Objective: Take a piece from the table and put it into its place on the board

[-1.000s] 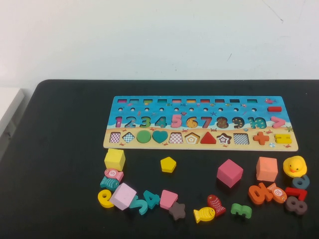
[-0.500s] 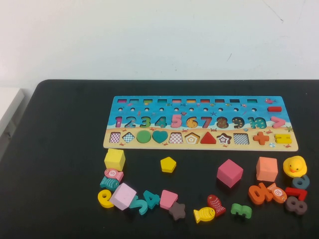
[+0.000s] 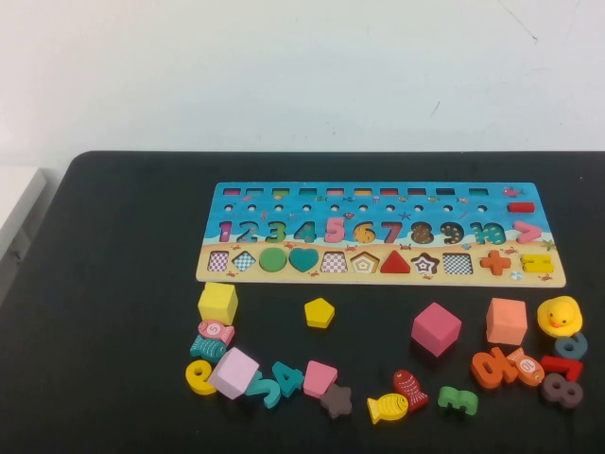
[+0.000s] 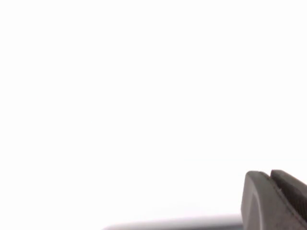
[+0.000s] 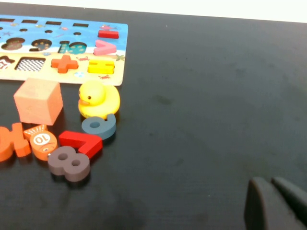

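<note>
The piece, a small flat yellow pentagon (image 3: 319, 312), lies on the black table (image 3: 123, 246) just in front of the board (image 3: 378, 194). The board's shape row has an open pentagon slot (image 3: 364, 263). Neither arm shows in the high view. My left gripper (image 4: 271, 177) shows only its fingertips against a white background, pressed together and empty. My right gripper (image 5: 271, 182) hovers well above bare table to the right of the pieces, its fingertips together and empty. The board's right end (image 5: 91, 28) shows in the right wrist view. The pentagon is out of both wrist views.
Loose pieces lie in front of the board: a yellow cube (image 3: 217, 303), a pink cube (image 3: 436, 328), a peach cube (image 3: 506, 321), a yellow duck (image 3: 559, 315), a yellow fish (image 3: 387, 408), and several numbers. The duck (image 5: 98, 99) and peach cube (image 5: 39, 100) also show in the right wrist view.
</note>
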Available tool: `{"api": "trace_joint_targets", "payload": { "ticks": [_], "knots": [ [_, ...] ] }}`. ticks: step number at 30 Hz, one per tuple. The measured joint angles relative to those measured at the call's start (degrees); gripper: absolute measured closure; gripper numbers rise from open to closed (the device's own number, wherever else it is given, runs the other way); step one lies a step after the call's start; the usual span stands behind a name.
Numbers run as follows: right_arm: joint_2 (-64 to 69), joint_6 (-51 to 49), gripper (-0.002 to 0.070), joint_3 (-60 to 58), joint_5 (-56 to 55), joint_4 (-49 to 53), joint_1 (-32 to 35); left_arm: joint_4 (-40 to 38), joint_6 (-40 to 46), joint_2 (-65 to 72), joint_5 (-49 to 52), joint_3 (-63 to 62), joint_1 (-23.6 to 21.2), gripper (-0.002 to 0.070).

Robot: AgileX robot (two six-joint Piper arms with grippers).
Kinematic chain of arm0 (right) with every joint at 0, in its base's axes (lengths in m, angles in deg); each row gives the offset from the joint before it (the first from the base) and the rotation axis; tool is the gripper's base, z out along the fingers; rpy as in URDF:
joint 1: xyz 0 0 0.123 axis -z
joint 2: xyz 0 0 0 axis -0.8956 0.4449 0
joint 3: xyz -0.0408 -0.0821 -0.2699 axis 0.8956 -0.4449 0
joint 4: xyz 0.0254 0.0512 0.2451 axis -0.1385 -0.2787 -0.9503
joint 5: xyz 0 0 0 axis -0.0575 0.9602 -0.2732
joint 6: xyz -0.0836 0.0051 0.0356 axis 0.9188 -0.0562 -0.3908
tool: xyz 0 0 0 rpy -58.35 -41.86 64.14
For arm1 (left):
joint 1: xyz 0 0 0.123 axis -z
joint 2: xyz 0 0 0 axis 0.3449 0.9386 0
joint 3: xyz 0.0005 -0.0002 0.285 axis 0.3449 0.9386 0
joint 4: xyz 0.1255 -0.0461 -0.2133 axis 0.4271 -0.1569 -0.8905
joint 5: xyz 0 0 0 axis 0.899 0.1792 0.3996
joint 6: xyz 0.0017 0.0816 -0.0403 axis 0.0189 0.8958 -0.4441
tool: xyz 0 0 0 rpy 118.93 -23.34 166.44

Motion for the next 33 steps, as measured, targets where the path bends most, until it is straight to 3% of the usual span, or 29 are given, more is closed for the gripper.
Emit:
{"api": "trace_joint_targets", "payload": {
  "ticks": [4,10,15,21,28,33],
  "knots": [
    [0.0,0.0,0.0658,0.0,0.0,0.0,0.0,0.0,0.0,0.0,-6.6,0.0,0.0,0.0677],
    [0.0,0.0,0.0657,0.0,0.0,0.0,0.0,-0.4,-0.3,0.0,-7.1,0.0,0.0,0.0677],
    [0.0,0.0,0.0657,0.0,0.0,0.0,0.0,-0.4,-2.7,2.7,18.0,-10.9,0.0,0.0677],
    [0.0,0.0,0.0658,0.0,0.0,0.0,0.0,-0.9,-5.5,19.4,39.0,-27.0,0.0,0.0677],
    [0.0,0.0,0.0657,0.0,0.0,0.0,0.0,-1.4,-2.8,39.1,39.1,-33.2,0.0,0.0677],
    [0.0,0.0,0.0658,0.0,0.0,0.0,0.0,-11.6,2.8,55.6,43.5,-40.6,0.0,0.0677]
  ]
}}
